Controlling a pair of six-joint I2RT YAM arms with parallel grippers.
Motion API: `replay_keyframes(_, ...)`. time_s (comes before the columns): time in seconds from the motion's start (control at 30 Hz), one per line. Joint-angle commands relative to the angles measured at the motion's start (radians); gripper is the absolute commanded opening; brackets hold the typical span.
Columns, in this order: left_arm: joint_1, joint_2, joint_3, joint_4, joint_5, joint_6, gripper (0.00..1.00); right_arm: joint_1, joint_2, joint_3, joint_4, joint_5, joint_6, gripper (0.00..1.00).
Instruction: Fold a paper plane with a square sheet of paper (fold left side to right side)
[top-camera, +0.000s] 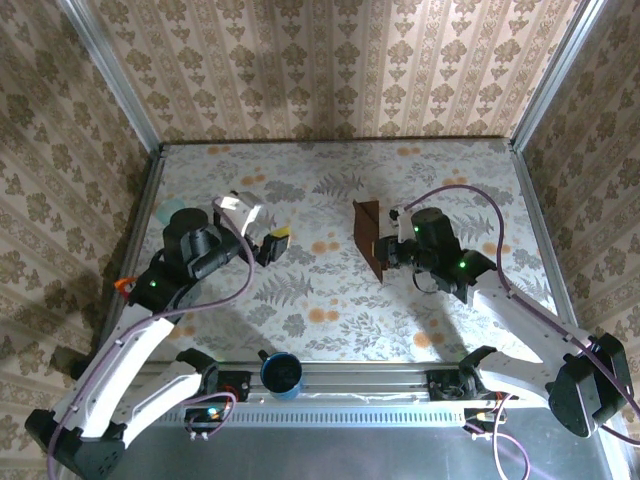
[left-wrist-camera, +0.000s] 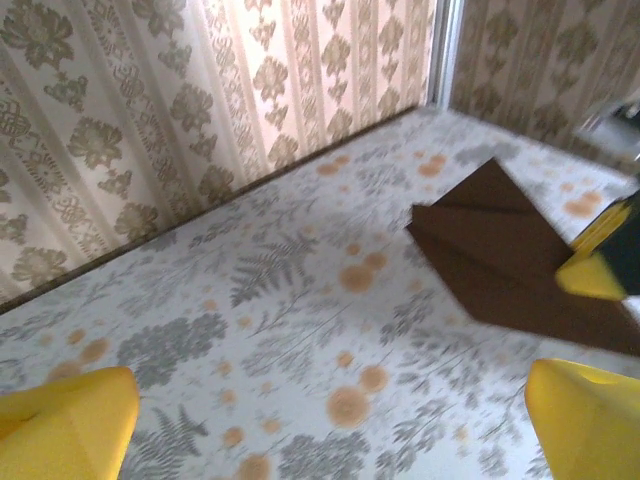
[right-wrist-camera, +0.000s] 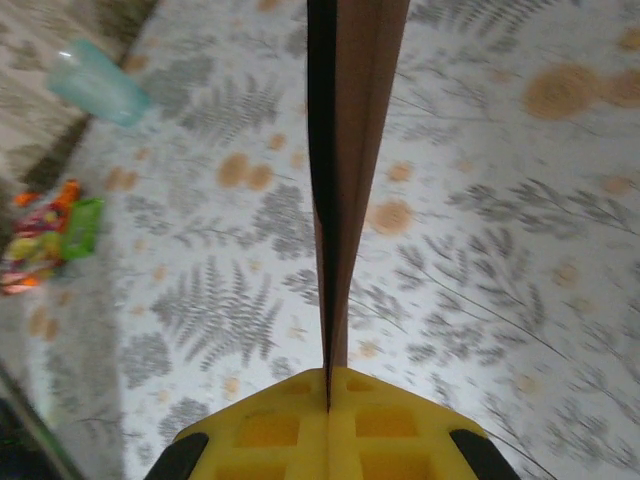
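Paper plane (top-camera: 368, 238) sits right of centre in the top view, and we see it standing on edge above the floral table (top-camera: 330, 170), a dark reddish-brown folded shape. The right gripper (top-camera: 385, 250) has it pinched. From the right wrist view the yellow pads (right-wrist-camera: 270, 425) are pressed together on the lower edge of the paper plane (right-wrist-camera: 345, 200), which runs straight up the middle of the frame as a thin, creased blade.

Over on the left, the left gripper (top-camera: 272, 245) hangs above the table with its jaws spread wide and nothing between them. In the left wrist view its yellow fingertips (left-wrist-camera: 65, 430) sit in the bottom corners, and the paper plane (left-wrist-camera: 510, 255) lies at the right, well apart from them.

A blue cup (top-camera: 281, 372) stands at bottom centre of the top view. A pale teal cup (right-wrist-camera: 100, 85) and a bright snack packet (right-wrist-camera: 50, 235) show at the left edge of the right wrist view.
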Motion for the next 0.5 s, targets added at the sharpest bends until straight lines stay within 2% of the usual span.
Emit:
replay_keyframes(0.0, 0.008, 0.053, 0.000, -0.057, -0.052, 0.163, 1.00, -0.004, 0.004, 0.022, -0.127, 0.132, -0.032, 0.00)
replay_keyframes(0.37, 0.014, 0.250, -0.180, 0.128, -0.035, 0.281, 1.00, -0.004, 0.021, 0.042, -0.232, 0.242, -0.044, 0.00)
replay_keyframes(0.47, 0.015, 0.276, -0.223, 0.164, -0.029, 0.265, 1.00, -0.004, 0.024, 0.045, -0.248, 0.265, -0.040, 0.00)
